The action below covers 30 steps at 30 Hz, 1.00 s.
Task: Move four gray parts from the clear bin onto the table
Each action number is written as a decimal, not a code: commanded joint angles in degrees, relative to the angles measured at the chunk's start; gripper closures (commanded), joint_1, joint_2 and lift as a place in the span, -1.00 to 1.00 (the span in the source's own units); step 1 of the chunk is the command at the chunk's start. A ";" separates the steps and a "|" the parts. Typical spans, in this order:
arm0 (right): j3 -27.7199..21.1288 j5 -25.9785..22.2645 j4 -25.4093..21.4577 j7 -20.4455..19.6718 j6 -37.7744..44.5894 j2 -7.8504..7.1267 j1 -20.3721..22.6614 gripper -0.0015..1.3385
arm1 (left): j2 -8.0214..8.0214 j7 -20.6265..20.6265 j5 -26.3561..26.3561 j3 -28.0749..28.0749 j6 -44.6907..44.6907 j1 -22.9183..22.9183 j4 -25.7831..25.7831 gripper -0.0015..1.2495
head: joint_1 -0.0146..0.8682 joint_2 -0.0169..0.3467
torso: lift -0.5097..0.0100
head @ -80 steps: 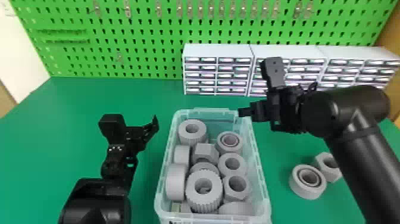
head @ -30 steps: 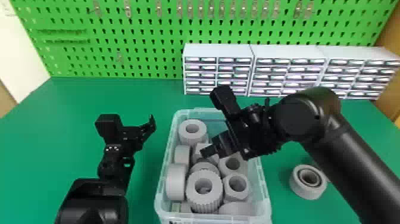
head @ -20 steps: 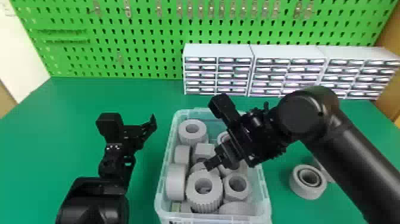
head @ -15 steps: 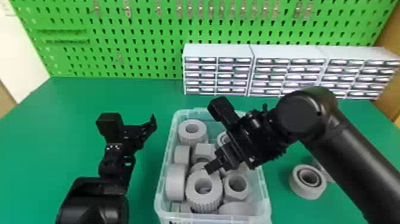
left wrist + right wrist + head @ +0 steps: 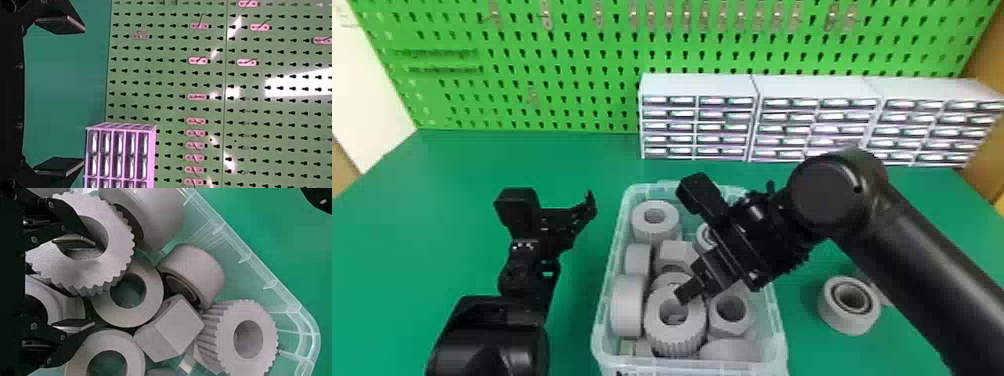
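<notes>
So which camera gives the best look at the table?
The head view: it shows the table widest, with the clear bin and a gray part on it. The left wrist view has a strip of it before the pegboard; the right wrist view, a patch outside the bin's wall.

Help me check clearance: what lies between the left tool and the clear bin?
Nothing but bare green tabletop: the head view shows that stretch between the left tool and the clear bin.

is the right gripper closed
No, the right gripper is open, its flat black fingers apart, one over the hole of a gray toothed ring.
</notes>
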 commanded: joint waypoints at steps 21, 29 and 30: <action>1.91 -0.74 2.54 0.00 -1.09 0.44 -1.32 -0.19 | 0.00 -0.01 -0.23 -0.32 0.00 -1.15 0.26 -0.83 | 0.60 -0.51 | 0.76; 2.71 -1.70 3.07 0.00 -1.44 0.52 -1.50 -0.19 | 0.00 0.08 -0.23 -0.41 0.00 -1.41 0.35 -0.83 | 0.60 -0.51 | 0.76; 2.79 -1.79 3.16 0.00 -1.44 0.44 -1.50 -0.19 | 0.00 0.08 -0.23 -0.41 0.00 -1.41 0.35 -0.83 | 0.60 -0.51 | 0.76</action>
